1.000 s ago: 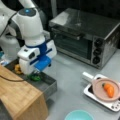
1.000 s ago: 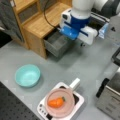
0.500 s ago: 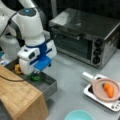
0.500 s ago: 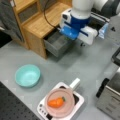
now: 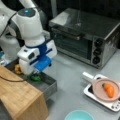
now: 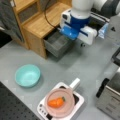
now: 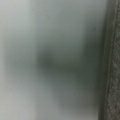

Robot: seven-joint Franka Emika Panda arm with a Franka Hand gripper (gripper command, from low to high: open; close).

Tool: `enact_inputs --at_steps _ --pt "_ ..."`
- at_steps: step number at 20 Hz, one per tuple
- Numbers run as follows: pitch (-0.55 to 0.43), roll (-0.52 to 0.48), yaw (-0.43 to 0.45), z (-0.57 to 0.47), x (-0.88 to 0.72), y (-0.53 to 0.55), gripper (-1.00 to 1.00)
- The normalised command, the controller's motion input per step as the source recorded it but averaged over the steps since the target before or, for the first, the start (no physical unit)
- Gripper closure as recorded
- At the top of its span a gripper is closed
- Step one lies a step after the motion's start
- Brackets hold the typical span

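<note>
1. We see the hand [image 5: 35, 73] lowered into the open grey drawer [image 5: 47, 83] of the wooden cabinet [image 5: 20, 97]. Its fingers are only partly hidden behind the white and blue wrist housing in both front views.
2. A small green thing [image 5: 35, 78] lies in the drawer right under the hand, with an orange-yellow thing [image 5: 17, 68] near it toward a front view's left. We cannot tell whether the hand touches the green thing.
3. We judge the green thing to be light and small, likely a toy or a soft piece of produce. It would take a gentle pinch across its middle; the drawer walls leave little room at the sides.
4. The hand is spread fully open. The wrist view gives only a grey blur with a darker, speckled band at its right.
5. Elsewhere on the tabletop [image 6: 30, 55] stand a toaster oven [image 5: 85, 37], a teal bowl [image 6: 27, 75], and a white cooker with a pink pan [image 6: 59, 102] bearing a carrot [image 6: 56, 102].
</note>
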Motion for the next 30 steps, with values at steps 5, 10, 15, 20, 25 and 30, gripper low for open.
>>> enact_inputs --at_steps 5,10,15,20,25,30 --pt "0.064 0.159 -0.232 -0.01 0.08 0.23 -1.0" --pt "0.073 0.12 -0.198 -0.01 0.08 0.18 -1.0" --pt "0.039 0.155 -0.303 0.0 0.1 0.16 -1.0" --pt "0.035 0.156 -0.246 0.02 0.13 0.21 -1.0" --pt "0.041 0.155 -0.217 0.06 0.16 0.28 -1.0" --pt "0.044 0.15 -0.223 0.09 0.2 0.3 -1.0"
